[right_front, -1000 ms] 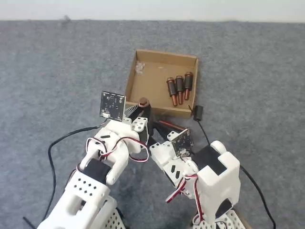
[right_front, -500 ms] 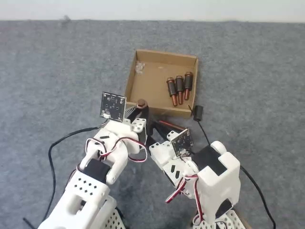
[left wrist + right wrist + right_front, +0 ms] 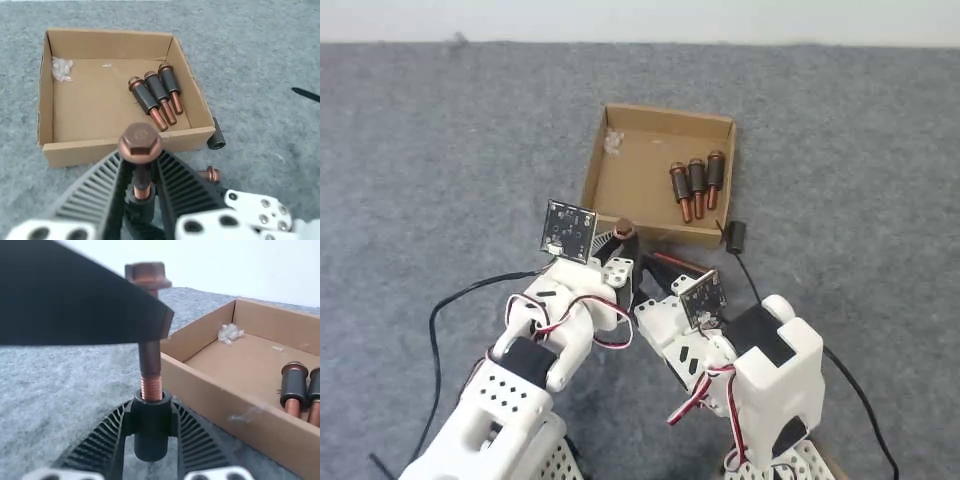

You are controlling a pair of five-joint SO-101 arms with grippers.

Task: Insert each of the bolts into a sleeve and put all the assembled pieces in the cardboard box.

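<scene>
- We see three assembled pieces [image 3: 157, 97] in the cardboard box [image 3: 80, 150] — plus a white scrap [image 3: 62, 69].
- Our left end effector [image 3: 141, 167] clamps a bolt [image 3: 140, 141], our right end effector [image 3: 150, 435] a sleeve [image 3: 150, 425].

A grey carpet [image 3: 430, 140] with a short, felt-like pile covers the whole work surface (softly and evenly lit). Along its far edge runs a plain pale wall [image 3: 640, 18].
</scene>
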